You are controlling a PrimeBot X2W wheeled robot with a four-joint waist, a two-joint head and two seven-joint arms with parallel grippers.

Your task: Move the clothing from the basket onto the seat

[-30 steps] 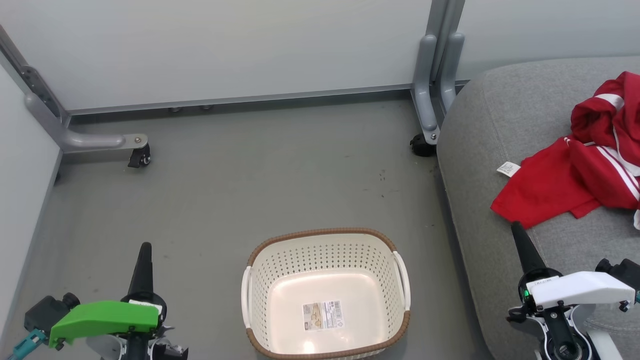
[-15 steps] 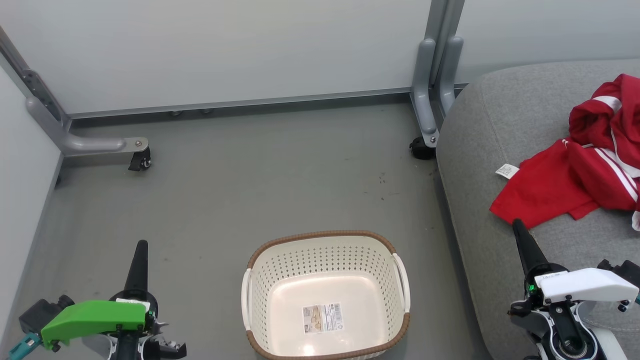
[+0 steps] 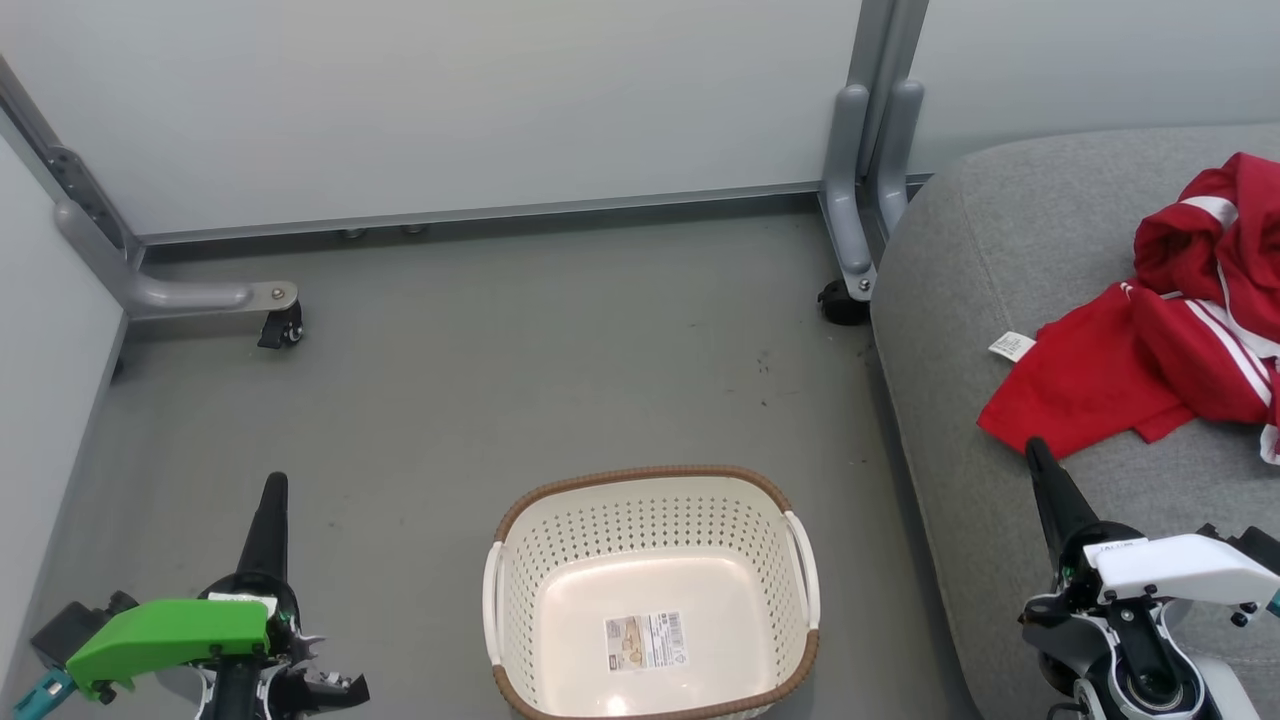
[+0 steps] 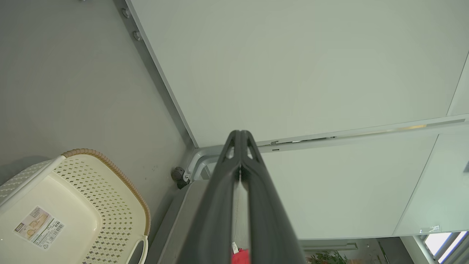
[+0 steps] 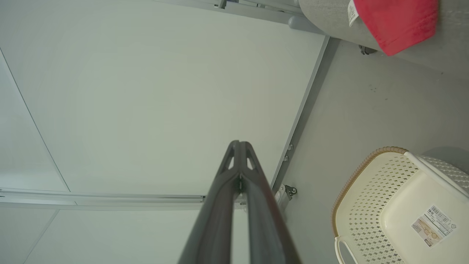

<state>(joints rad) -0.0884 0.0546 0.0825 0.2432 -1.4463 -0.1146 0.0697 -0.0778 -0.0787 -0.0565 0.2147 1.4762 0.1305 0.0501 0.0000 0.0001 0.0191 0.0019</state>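
Red soft clothing with white stripes (image 3: 1130, 380) heaped on large grey fabric seat (image 3: 1000, 250); small cream perforated plastic basket with brown rim (image 3: 650, 520) on floor (image 3: 500, 380) beside seat, sticker (image 3: 646, 640) inside; left hand (image 3: 274, 485) and right hand (image 3: 1035, 450) pinched together, gripping nothing.

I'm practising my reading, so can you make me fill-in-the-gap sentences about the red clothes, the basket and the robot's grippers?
1. The red clothing lies on the grey ____.
2. The basket has a sticker inside but no ____.
3. The left gripper and the right gripper are both ____.
Missing words: seat; clothing; shut.
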